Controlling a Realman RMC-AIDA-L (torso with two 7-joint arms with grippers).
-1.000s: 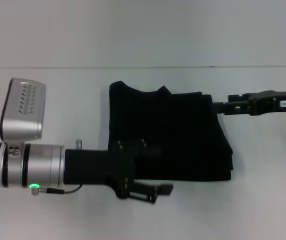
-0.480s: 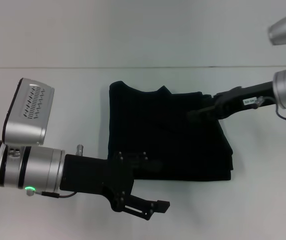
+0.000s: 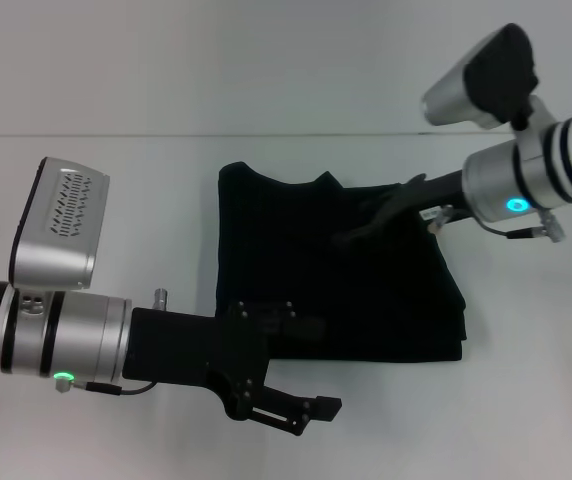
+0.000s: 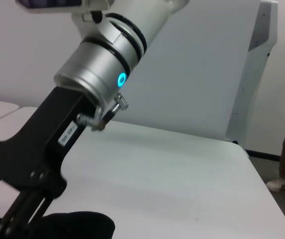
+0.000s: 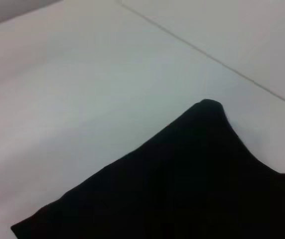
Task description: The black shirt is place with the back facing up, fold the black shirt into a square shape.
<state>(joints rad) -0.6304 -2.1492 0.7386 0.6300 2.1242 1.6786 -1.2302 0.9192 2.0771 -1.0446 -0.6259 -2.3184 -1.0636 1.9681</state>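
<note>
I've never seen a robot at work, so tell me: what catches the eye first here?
The black shirt lies folded into a rough square in the middle of the white table. The right gripper reaches in over the shirt's far half from the right. The left gripper sits at the shirt's near edge, on a silver arm with a green light.

Black shirt (image 3: 356, 280): soft matt cloth. White table (image 3: 266, 80): smooth, slight sheen. Arm housings: brushed silver metal w/ matt black plastic.
</note>
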